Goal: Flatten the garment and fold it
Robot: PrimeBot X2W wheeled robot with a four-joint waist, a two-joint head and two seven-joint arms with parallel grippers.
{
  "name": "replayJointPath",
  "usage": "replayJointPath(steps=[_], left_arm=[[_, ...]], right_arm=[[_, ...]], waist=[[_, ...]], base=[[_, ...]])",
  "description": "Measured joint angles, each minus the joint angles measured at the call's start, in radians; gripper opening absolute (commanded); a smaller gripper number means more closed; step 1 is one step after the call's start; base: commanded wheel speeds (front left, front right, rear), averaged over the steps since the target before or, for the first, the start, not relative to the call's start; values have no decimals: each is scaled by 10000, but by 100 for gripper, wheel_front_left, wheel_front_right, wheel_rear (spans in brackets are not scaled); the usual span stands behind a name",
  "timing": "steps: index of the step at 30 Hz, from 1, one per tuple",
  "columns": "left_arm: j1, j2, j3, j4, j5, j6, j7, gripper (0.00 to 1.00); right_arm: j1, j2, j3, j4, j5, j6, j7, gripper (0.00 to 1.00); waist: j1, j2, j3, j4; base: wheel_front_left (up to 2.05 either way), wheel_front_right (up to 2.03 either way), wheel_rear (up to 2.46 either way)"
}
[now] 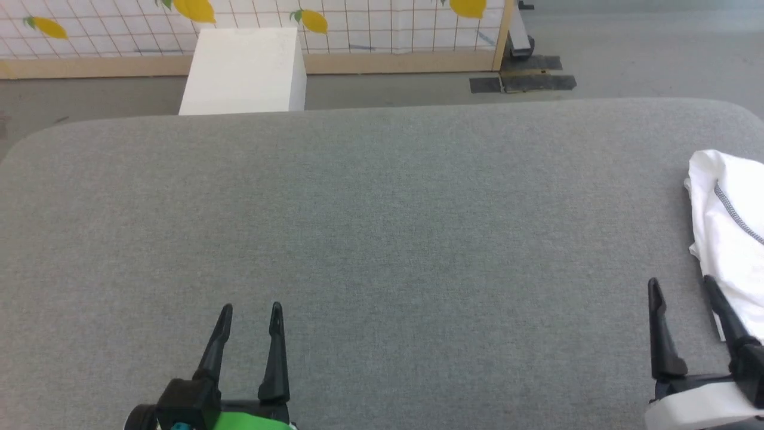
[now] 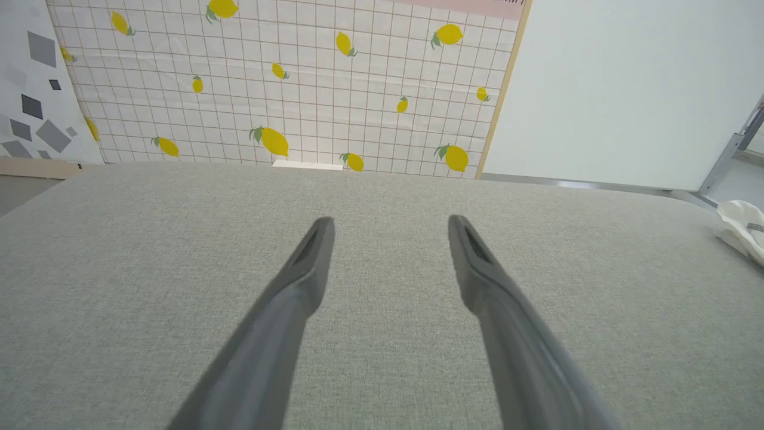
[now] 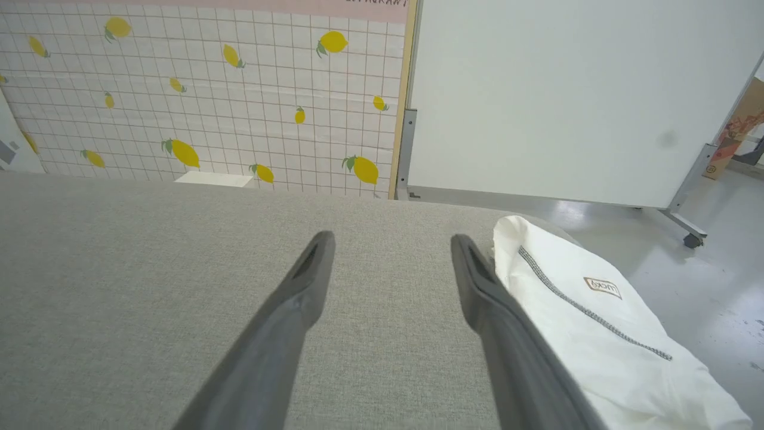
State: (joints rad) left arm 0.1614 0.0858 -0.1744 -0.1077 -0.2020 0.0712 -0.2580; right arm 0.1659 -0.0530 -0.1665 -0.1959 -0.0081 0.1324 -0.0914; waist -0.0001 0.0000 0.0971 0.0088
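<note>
While left end effector [image 1: 251, 307] and right end effector [image 1: 681, 280] are held spread over the bench [image 1: 382, 209], garment [image 1: 725, 221] is folded just beside the right one.

From where I stand I count one garment [image 1: 728, 239], with one dark stitched seam [image 3: 573, 304] showing and one small label [image 3: 603, 287] on it. There is one grey padded table [image 1: 382, 209]. Two grippers: the left gripper [image 1: 250, 309] and the right gripper [image 1: 681, 282], each with two dark fingers [image 1: 274, 358], four in all. One white box [image 1: 245, 71]. One lemon-print screen [image 1: 388, 30], with four lemons [image 1: 313, 21] along the top of the head view. One plain white board [image 3: 567, 89]
</note>
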Motion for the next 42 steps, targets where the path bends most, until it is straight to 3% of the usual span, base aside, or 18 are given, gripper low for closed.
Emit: replayJointPath(steps=[15,16,42], left_arm=[[378,-217,345,182,-10,-96,0,100],[388,-217,353,186,-12,-94,4,0],[240,-219,552,311,267,-173,422,0]], right_arm=[[18,4,213,1034,96,0,-339,100],[17,4,211,1043,92,0,-326,0],[-58,2,420,1164,92,0,-140,0]], waist=[[0,0,-496,207],[0,0,-503,207],[0,0,-587,155]], base=[[0,0,0],[0,0,0],[0,0,0]])
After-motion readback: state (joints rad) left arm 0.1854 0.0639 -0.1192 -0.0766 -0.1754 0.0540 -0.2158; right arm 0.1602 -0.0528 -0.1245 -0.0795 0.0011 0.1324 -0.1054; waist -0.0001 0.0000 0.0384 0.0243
